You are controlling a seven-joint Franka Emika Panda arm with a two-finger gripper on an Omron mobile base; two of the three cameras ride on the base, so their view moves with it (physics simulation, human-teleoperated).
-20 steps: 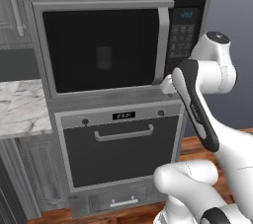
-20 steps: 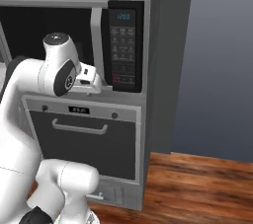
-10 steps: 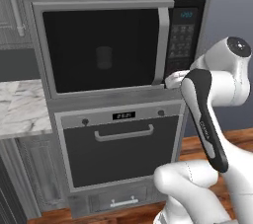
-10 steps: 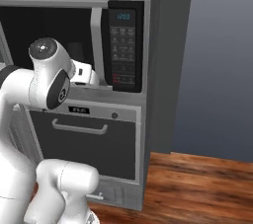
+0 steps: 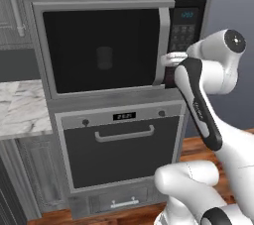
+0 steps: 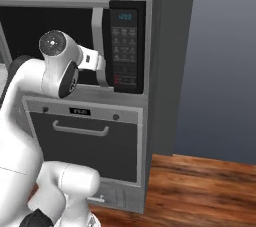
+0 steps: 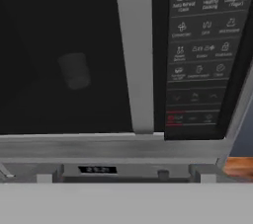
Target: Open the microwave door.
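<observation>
The microwave [image 5: 119, 45] sits built into the grey cabinet wall, and its black glass door [image 5: 101, 50] lies flush with the frame. The long silver handle [image 5: 163, 45] runs vertically by the dark keypad [image 5: 182, 35] and blue display [image 5: 187, 15]. My gripper [image 5: 171, 59] is level with the lower part of the handle, right beside it, also seen from the right side [image 6: 100, 63]. Its fingers show wide apart at the bottom of the hand view. In the hand view the handle [image 7: 136, 50] stands straight ahead, close, with the keypad [image 7: 202, 45] to its right.
Below the microwave is the dark oven door [image 5: 121, 154] with a horizontal handle [image 5: 124, 135]. A marble counter [image 5: 20, 107] lies to the left, and a tall dark side panel [image 6: 170, 71] and wood floor [image 6: 200, 186] to the right. A faint cup shape [image 7: 74, 70] shows behind the glass.
The hand has risen from the microwave's lower right corner to the lower part of the vertical handle. The door has not moved.
</observation>
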